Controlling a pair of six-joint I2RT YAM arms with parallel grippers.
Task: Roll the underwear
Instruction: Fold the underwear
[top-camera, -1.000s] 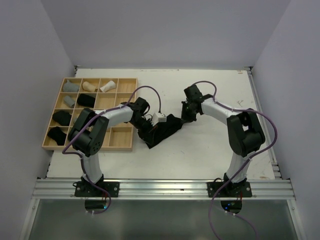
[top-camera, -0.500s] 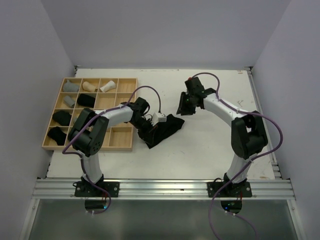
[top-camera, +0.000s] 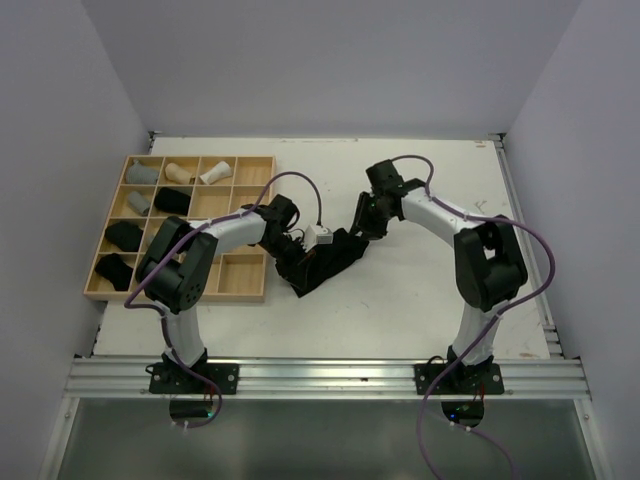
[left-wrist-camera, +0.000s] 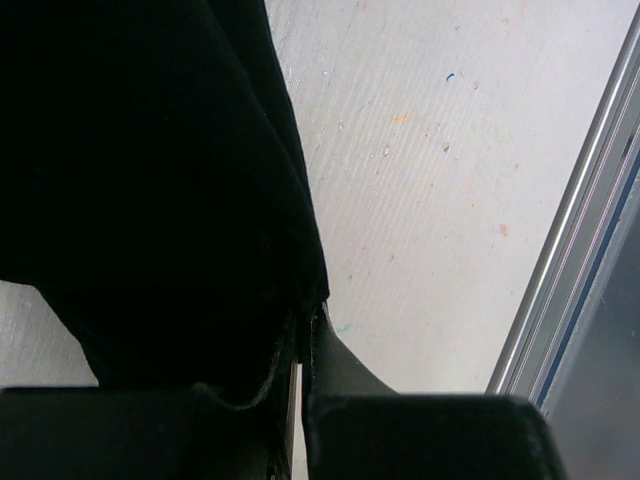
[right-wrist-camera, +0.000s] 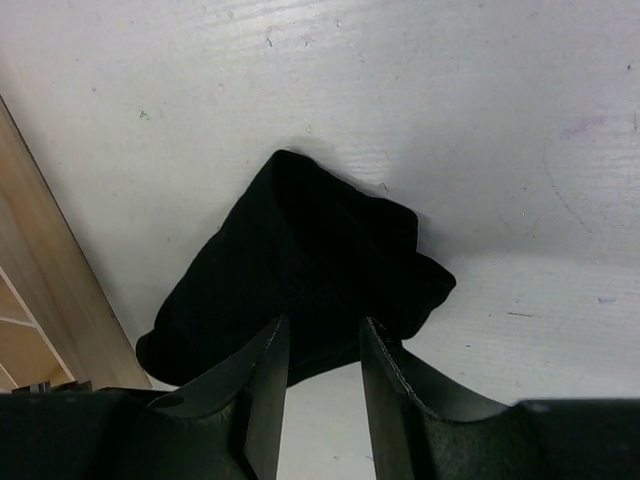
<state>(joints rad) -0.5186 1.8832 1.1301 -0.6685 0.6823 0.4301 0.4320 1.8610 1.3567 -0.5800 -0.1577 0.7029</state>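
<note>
Bare table (top-camera: 405, 300) right of black underwear (top-camera: 335, 255), wooden grid tray (top-camera: 200, 157) and left arm (top-camera: 225, 232) crowding its left

Left arm (top-camera: 215, 238): rises from its base at the lower left of the top view, with the forearm reaching right toward frame centre. Left claw (left-wrist-camera: 303, 335): fingers pressed together, pinching an edge of the black underwear (left-wrist-camera: 150, 180). Right arm (top-camera: 440, 215): arches from the lower right, with the wrist near centre. Right claw (right-wrist-camera: 318, 330): angled downward, fingers parallel and apart, gripping nothing.
</note>
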